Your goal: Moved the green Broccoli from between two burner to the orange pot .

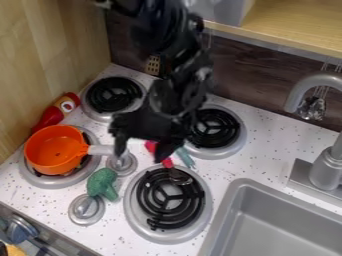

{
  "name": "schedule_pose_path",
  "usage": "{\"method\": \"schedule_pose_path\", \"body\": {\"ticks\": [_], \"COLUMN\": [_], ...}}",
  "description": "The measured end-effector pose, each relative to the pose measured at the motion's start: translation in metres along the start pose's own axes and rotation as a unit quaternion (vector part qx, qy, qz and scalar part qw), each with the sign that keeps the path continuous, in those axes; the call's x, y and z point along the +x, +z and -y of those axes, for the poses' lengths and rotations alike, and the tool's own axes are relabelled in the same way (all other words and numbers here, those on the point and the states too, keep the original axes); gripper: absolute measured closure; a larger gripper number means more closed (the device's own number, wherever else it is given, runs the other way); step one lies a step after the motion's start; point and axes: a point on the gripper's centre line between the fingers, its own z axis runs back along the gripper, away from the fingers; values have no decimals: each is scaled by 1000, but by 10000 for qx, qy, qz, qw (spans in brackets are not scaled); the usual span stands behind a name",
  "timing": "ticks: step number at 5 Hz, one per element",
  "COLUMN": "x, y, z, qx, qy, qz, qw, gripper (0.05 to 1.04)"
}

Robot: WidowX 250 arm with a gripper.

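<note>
One orange pot [53,150] sits on one of four burners [134,212]. One green broccoli [101,182] lies between the two front burners. The black arm [175,75] hangs from the top, its gripper [141,155] low and open wide. One gray sink [280,225] is right.

Four burners [170,205], one broccoli [101,183], one pot [55,150] (orange).
</note>
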Motion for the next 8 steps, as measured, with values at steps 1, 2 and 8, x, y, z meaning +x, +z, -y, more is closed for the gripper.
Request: {"method": "schedule_pose_path", "body": {"ticks": [1, 2, 8], "x": [-7, -13, -5], "y": [-13, -21, -81], "z": [-12, -13, -32], "qx": [-83, -265, -137], "qy": [327, 680, 1281], "qz": [-329, -469, -587], "qw": [9989, 9962, 9899], "gripper": [83, 83, 83]}}
